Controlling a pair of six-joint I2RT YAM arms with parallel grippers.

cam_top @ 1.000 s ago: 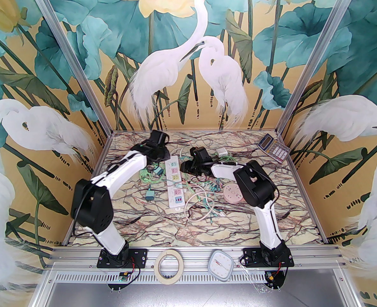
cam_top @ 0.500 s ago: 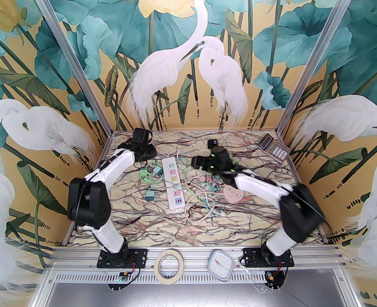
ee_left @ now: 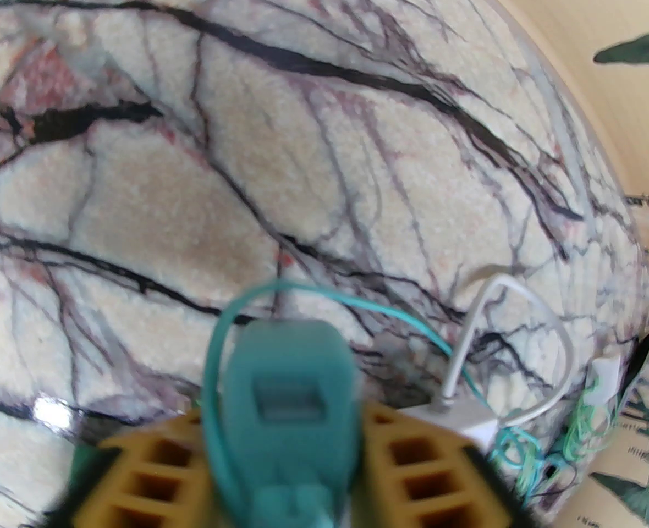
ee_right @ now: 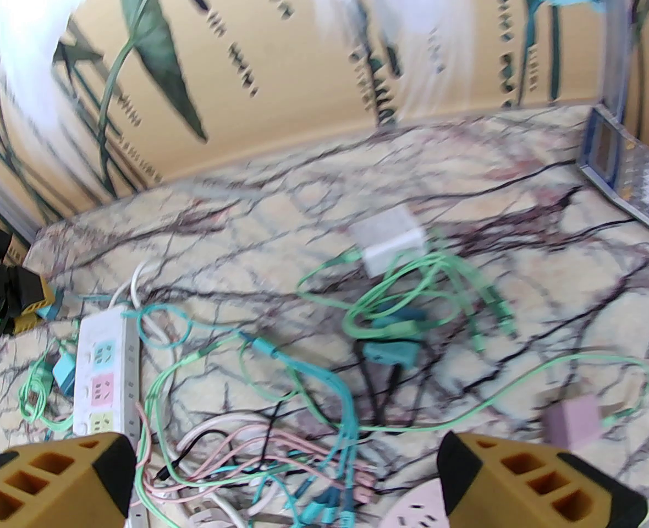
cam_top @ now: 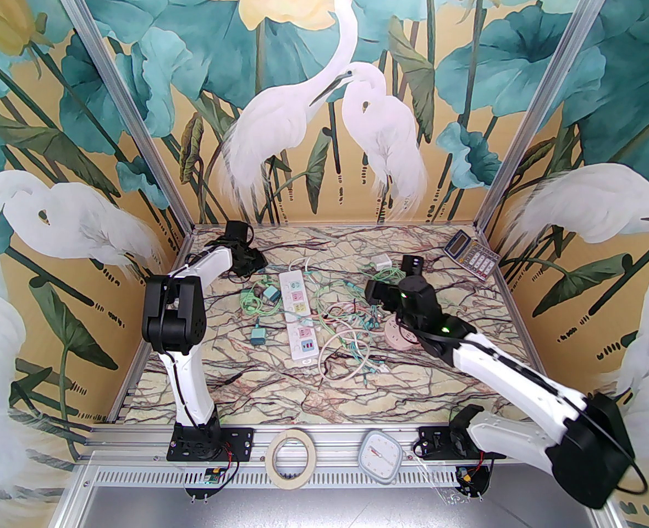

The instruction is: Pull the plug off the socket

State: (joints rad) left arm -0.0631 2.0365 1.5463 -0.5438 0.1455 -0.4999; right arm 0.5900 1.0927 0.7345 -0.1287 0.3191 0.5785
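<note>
While the left arm (cam_top: pixel 206 270) reaches to the far-left side of the power strip (cam_top: pixel 298 317), the left gripper (ee_left: pixel 283 411) holds a teal plug (ee_left: pixel 289 372) between its ochre fingers (ee_left: pixel 154 460). The fingers lie close against both sides of the plug, though this picture is blurred. This plug is out of the strip and well apart from it, and its thin teal cable (ee_left: pixel 212 361) makes a loop beside it.

Just left of the strip, two other plugs lie on the marble bench (cam_top: pixel 280 394). The far spare plug (cam_top: pixel 272 293) lies among light green cable, and the near spare plug (cam_top: pixel 257 334) lies beside the strip's near half. The strip itself lies flat, lengthwise from far to near, with its coloured sockets facing up.

Right of the strip there is a tangle (cam_top: pixel 352 330) of green, teal, pink and white cables. The right gripper (ee_right: pixel 286 449) hangs over the right part of this tangle with its fingers spread wide, and nothing is between them. A round pink socket (cam_top: pixel 399 336) lies right of the tangle, partly under the right arm (cam_top: pixel 500 366). A white adapter (cam_top: pixel 382 262) sits further back on the right of the strip. A calculator (cam_top: pixel 470 253) lies far to the strip's right, at the bench corner.
</note>
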